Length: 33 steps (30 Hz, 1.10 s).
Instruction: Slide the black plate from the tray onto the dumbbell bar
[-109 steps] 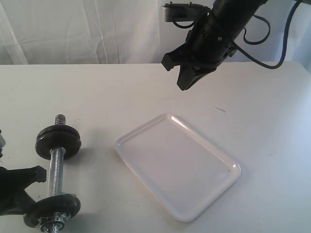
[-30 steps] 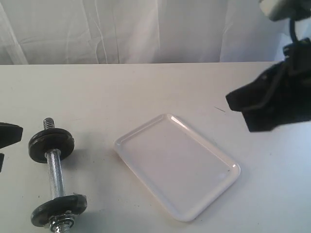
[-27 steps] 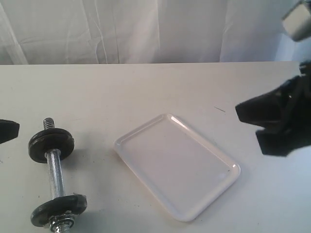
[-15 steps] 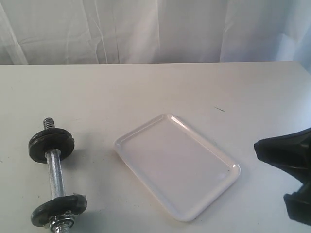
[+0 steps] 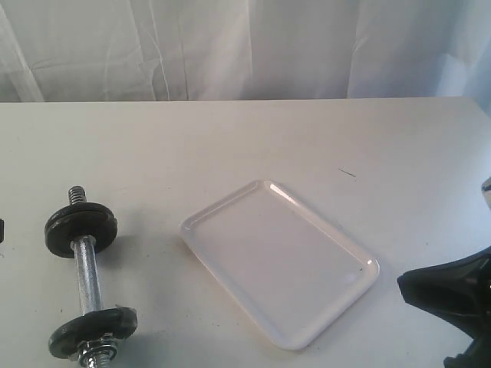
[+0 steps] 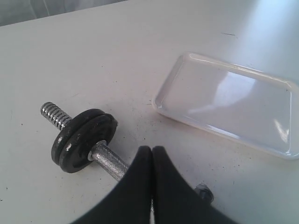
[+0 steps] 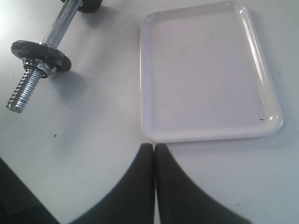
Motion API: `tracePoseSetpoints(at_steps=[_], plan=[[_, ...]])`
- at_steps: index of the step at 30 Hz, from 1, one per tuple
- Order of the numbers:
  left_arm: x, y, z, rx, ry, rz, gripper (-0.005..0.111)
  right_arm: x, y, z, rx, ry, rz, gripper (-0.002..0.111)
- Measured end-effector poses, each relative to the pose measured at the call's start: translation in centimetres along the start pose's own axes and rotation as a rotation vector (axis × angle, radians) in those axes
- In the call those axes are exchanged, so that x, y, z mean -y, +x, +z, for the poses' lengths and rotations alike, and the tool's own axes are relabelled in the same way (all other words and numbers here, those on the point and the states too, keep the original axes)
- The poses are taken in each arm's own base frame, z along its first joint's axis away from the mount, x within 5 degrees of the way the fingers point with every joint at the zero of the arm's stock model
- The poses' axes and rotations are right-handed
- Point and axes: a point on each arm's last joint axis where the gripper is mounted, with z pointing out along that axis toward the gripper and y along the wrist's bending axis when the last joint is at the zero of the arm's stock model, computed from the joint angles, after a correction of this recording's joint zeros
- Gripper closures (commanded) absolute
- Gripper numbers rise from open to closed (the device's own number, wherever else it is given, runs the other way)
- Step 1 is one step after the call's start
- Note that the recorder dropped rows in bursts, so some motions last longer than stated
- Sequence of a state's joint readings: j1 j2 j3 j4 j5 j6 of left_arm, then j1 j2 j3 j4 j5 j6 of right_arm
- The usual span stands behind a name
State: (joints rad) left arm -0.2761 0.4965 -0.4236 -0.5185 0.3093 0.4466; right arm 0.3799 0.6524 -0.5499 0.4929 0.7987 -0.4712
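Note:
The white tray [image 5: 230, 205] lies empty in the middle of the table, with no disc on it. The chrome dumbbell bar [image 5: 87, 268] rests at the left, carrying two black plates [image 5: 80, 230] near its far threaded end and another black disc [image 5: 92, 328] at its near end. In the left wrist view my left gripper [image 6: 153, 150] hangs shut and empty high above the bar [image 6: 108, 161]. My right gripper [image 7: 154, 147] is shut and empty, just outside the tray's [image 7: 205, 70] short edge; the exterior view shows it at the lower right [image 5: 453, 295].
A nut [image 6: 204, 192] caps the bar's near end. The bare threaded end [image 7: 22, 93] sticks out past the far plates [image 7: 41, 55]. A white curtain hangs behind the table. A small dark mark [image 5: 347, 172] sits on the tabletop.
My right arm has moved from above the tray's far side to the lower right corner. My left gripper has risen away from the dumbbell and left the view; the dumbbell shifted slightly.

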Motion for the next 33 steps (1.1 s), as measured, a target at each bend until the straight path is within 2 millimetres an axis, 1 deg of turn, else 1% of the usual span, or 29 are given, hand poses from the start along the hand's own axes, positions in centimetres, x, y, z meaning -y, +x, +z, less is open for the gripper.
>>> tracePoseSetpoints(at_steps=[9,11,13,14,15,16,18,21,25,30,33], plan=[[0.0,0.1,0.0,0.003,-0.004,-0.001,0.107,0.0,0.0,0.0,0.0,0.0,0.006,0.108],[-0.1,0.7,-0.1,0.014,-0.016,0.004,0.107,0.0,0.0,0.0,0.0,0.0,0.006,0.108],[-0.3,1.9,-0.5,0.036,-0.065,0.021,0.107,0.0,0.0,0.0,0.0,0.0,0.006,0.108],[-0.6,3.1,-0.9,0.057,-0.113,-0.022,0.107,0.0,0.0,0.0,0.0,0.0,0.006,0.108],[-0.7,3.8,-1.1,0.065,-0.145,-0.049,0.107,0.0,0.0,0.0,0.0,0.0,0.006,0.108],[-1.1,5.2,-1.4,0.078,-0.207,-0.084,0.107,0.0,0.0,0.0,0.0,0.0,0.006,0.108],[-1.4,7.4,-1.5,0.072,-0.292,-0.136,0.107,0.0,0.0,0.0,0.0,0.0,0.006,0.108],[-1.4,9.8,-1.6,0.043,-0.375,-0.204,0.107,0.0,0.0,0.0,0.0,0.0,0.006,0.108],[-1.5,11.3,-1.2,0.009,-0.407,-0.236,0.107,0.0,0.0,0.0,0.0,0.0,0.006,0.108],[-1.6,12.3,-0.7,-0.006,-0.412,-0.271,0.107,0.0,0.0,0.0,-0.002,0.0,0.007,0.108],[-1.8,12.4,-0.7,0.01,-0.423,-0.288,0.107,0.0,0.0,0.0,-0.002,0.0,0.007,0.108]])
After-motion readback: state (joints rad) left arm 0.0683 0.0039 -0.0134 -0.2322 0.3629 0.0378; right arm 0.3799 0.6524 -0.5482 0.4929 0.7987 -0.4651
